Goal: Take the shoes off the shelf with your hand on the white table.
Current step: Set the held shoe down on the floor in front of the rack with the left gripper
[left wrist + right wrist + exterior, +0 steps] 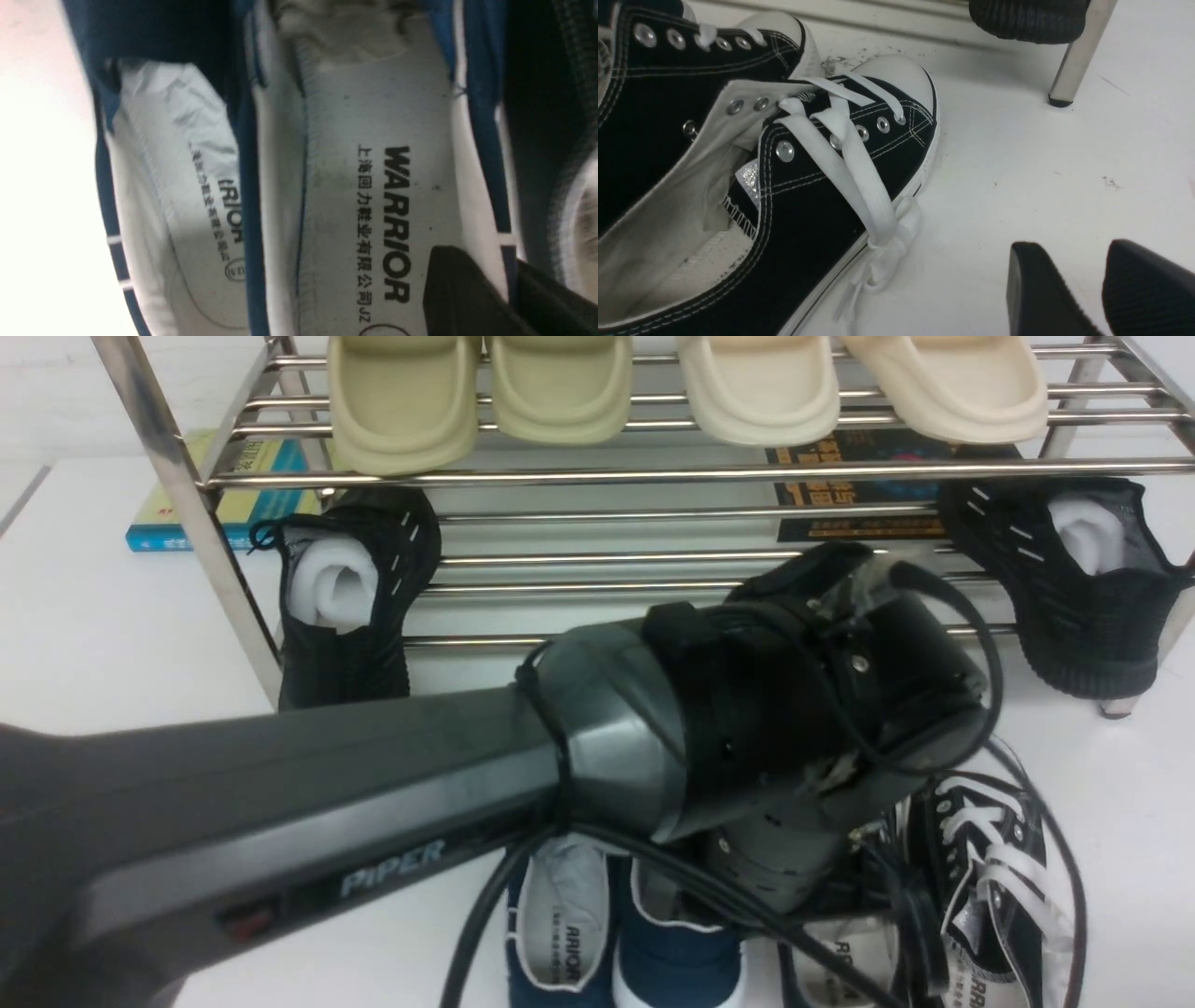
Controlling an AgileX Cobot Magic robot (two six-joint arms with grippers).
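On and over white table (140,644), navy shoes (397,116) printed WARRIOR inside; left jaws pinching shoe wall; right jaws spread

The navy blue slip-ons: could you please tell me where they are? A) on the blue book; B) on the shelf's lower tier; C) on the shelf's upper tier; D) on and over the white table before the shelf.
D: one navy blue slip-on rests on the white table and the left gripper holds the other above it, in front of the chrome shelf, beside the black-and-white lace-up sneakers.
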